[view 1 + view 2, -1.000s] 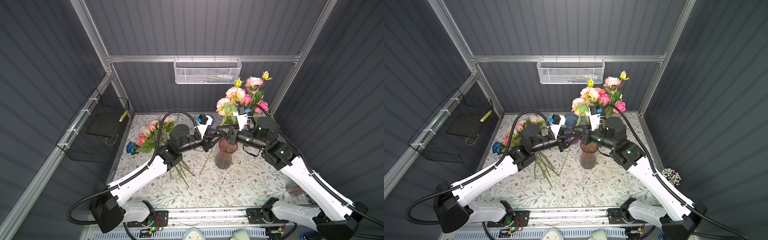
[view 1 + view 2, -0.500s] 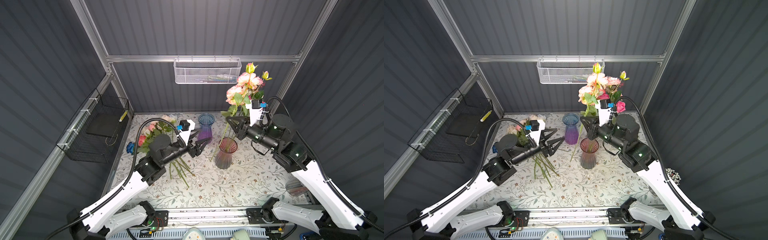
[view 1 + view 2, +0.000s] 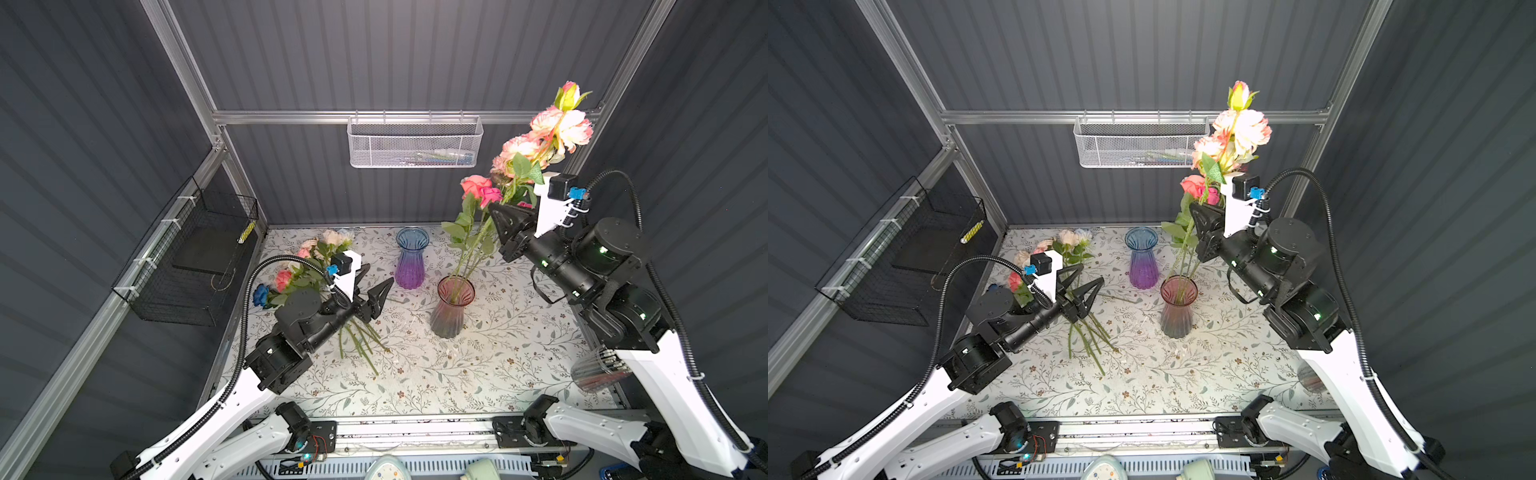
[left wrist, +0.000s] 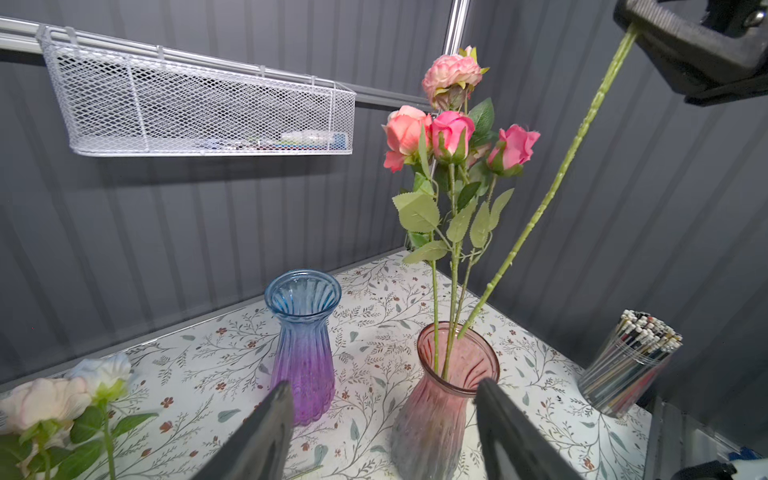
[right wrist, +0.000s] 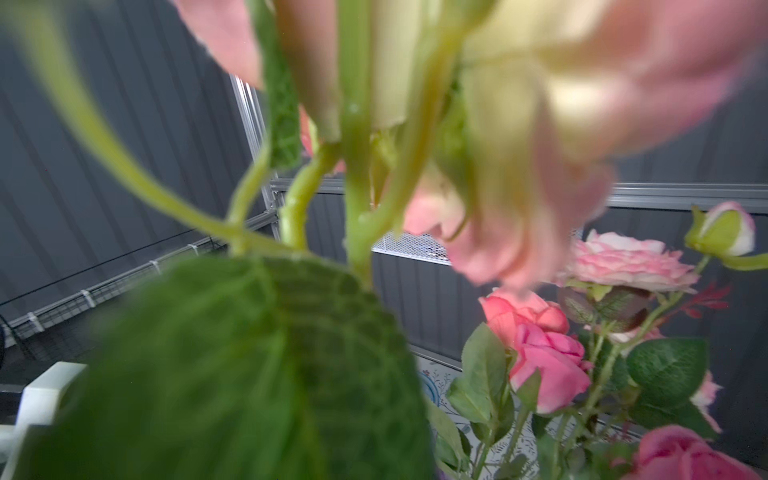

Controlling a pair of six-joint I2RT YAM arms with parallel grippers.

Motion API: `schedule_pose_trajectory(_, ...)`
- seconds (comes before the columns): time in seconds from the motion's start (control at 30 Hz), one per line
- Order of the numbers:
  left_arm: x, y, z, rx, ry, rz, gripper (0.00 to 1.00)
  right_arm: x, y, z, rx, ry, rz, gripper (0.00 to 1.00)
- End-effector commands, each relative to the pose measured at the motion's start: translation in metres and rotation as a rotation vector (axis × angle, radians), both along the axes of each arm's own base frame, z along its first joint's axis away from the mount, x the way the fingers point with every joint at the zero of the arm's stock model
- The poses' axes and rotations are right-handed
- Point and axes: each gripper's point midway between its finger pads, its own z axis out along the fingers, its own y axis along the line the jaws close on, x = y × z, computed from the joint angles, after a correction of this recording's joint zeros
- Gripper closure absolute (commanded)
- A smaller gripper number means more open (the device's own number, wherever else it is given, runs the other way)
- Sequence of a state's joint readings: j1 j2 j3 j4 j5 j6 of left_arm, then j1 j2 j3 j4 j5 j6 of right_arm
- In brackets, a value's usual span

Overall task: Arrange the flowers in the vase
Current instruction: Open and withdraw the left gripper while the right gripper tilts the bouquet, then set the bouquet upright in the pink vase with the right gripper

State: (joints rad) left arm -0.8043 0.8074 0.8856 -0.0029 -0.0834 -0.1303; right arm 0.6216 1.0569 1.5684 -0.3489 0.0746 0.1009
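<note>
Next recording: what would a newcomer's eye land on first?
The tall spray of pale pink roses, pinched by the right gripper high at the back right, its stem end reaching into the ribbed pink glass vase that already holds pink roses. Then the left gripper, jaws open, by the heap of loose roses lying at the left of the floral-print table.

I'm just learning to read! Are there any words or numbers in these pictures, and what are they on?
No word or number here can be read.
Small yellow strip in the black wire basket: dark marks, too small to read.
Tubes and packets in the white mesh basket: labels too blurred to read.
</note>
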Motion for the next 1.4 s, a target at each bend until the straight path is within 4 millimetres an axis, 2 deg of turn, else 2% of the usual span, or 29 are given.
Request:
schedule_pose_trajectory(0.0,0.004,0.005,-0.009,0.030,0.002,0.042,0.30,0.008,-0.011,-0.015,-0.072,0.013,-0.083,0.87)
schedule_pose_trajectory(0.2,0.011,-0.001,-0.016,0.049,0.016,0.047,0.32,0.013,-0.007,-0.047,-0.095,0.079,-0.081,0.87)
schedule_pose_trajectory(0.57,0.015,-0.006,-0.026,0.063,0.039,0.042,0.32,0.012,0.000,-0.138,-0.114,0.223,-0.049,0.87)
schedule_pose_trajectory(0.77,0.018,-0.007,-0.033,0.073,0.057,0.050,0.31,0.011,0.013,-0.177,-0.152,0.267,0.018,0.86)
schedule_pose_trajectory(0.87,0.017,-0.007,-0.033,0.070,0.062,0.048,0.31,0.013,0.013,-0.193,-0.164,0.296,0.005,0.85)
schedule_pose_trajectory(1.07,0.019,-0.009,-0.037,0.075,0.067,0.047,0.31,0.016,0.013,-0.220,-0.200,0.352,-0.019,0.82)
schedule_pose_trajectory(1.13,0.020,-0.010,-0.038,0.080,0.068,0.048,0.31,0.016,0.014,-0.226,-0.200,0.367,-0.015,0.78)
schedule_pose_trajectory(1.37,0.023,-0.014,-0.040,0.095,0.068,0.045,0.30,0.013,0.014,-0.223,-0.178,0.364,-0.004,0.75)
